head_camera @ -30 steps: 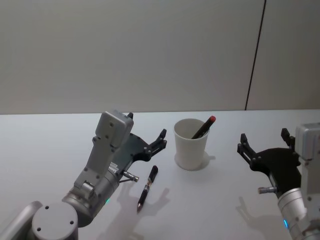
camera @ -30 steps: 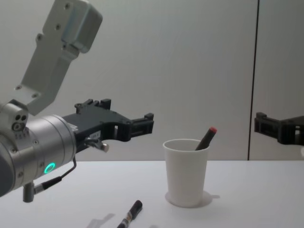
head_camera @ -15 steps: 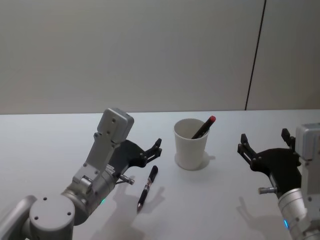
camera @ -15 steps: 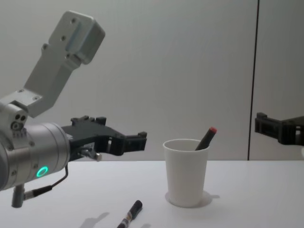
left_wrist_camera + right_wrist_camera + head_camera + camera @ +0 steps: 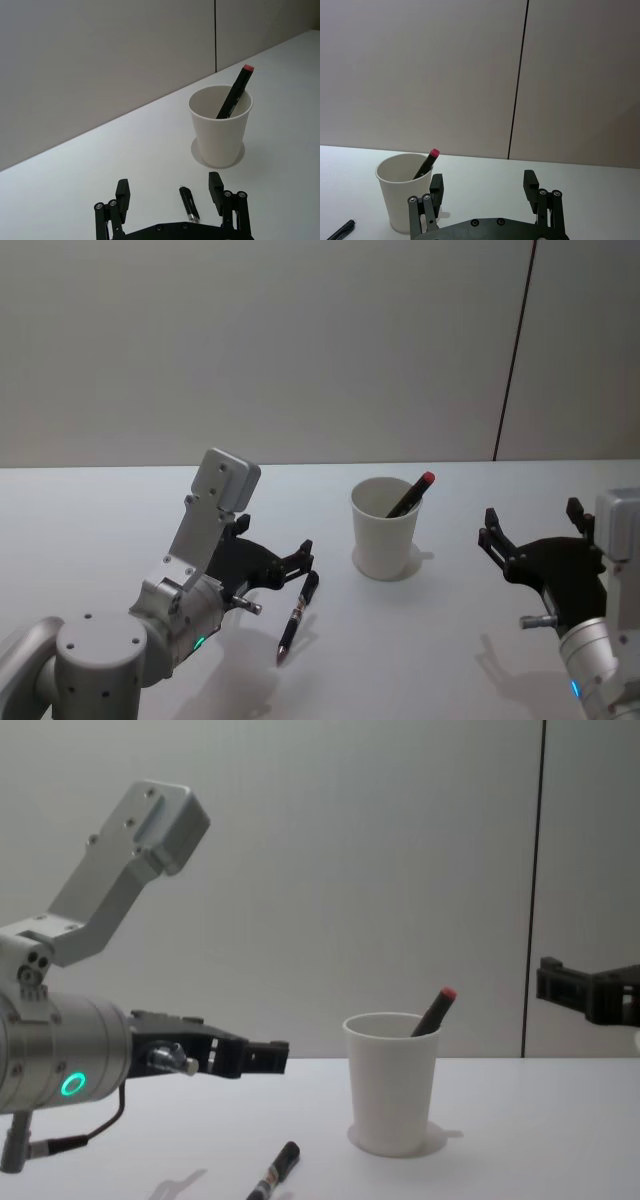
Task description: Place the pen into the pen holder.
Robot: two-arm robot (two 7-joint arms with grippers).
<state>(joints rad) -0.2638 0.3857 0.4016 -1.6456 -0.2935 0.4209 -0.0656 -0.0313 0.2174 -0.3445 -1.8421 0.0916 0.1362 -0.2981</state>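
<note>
Table point(image 5: 100, 510): white, with a plain grey wall point(image 5: 250, 340) behind it.

Cup point(image 5: 384, 530): white paper, upright, centre of the table. It holds a red-capped pen point(image 5: 410, 493), a dark one, leaning right with its cap above the rim.

Pen point(image 5: 295, 618): black, lying flat on the table, near and left of the cup and apart from it. One end points toward the cup, the tip toward the robot.

Left gripper point(image 5: 300, 558): fingers spread wide, holding nothing. It hangs above the table over the pen's far end, left of the cup. In the left wrist view the pen's end lies between the two fingers point(image 5: 122, 192). In the chest view the gripper sits clear above the pen, not touching it.

Right gripper point(image 5: 530, 522): fingers spread, holding nothing. It is raised above the table, well right of the cup.
</note>
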